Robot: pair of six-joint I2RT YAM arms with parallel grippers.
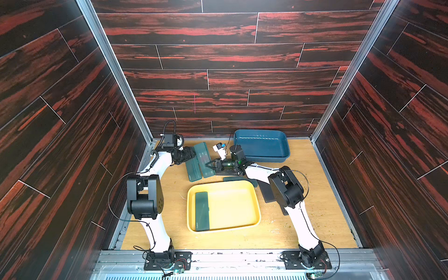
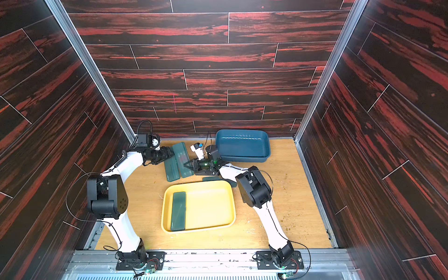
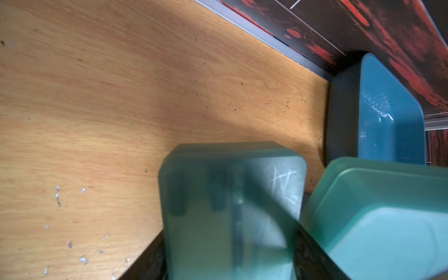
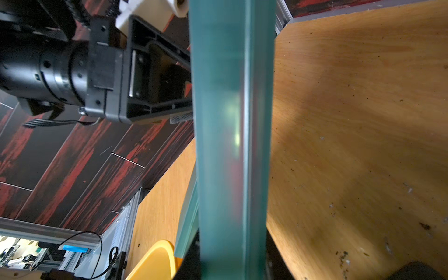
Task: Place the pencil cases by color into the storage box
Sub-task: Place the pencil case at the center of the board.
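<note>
Right jaws clamp green case, lengthwise front-to-back

1. Green pencil cases, four: boxed case; outer case and inner case side by side toward the table's far edge; half-hidden case.
2. Black pencil cases: one sure, black case; dark flat shapes under right arm, count unclear.
3. Boxes, two: yellow box, blue box.
4. Robot arms, two, counting left arm.

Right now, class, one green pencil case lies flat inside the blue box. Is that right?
Not quite: the green pencil case lies flat inside the yellow box, not the blue box, which holds nothing. Both top views show it.
</note>
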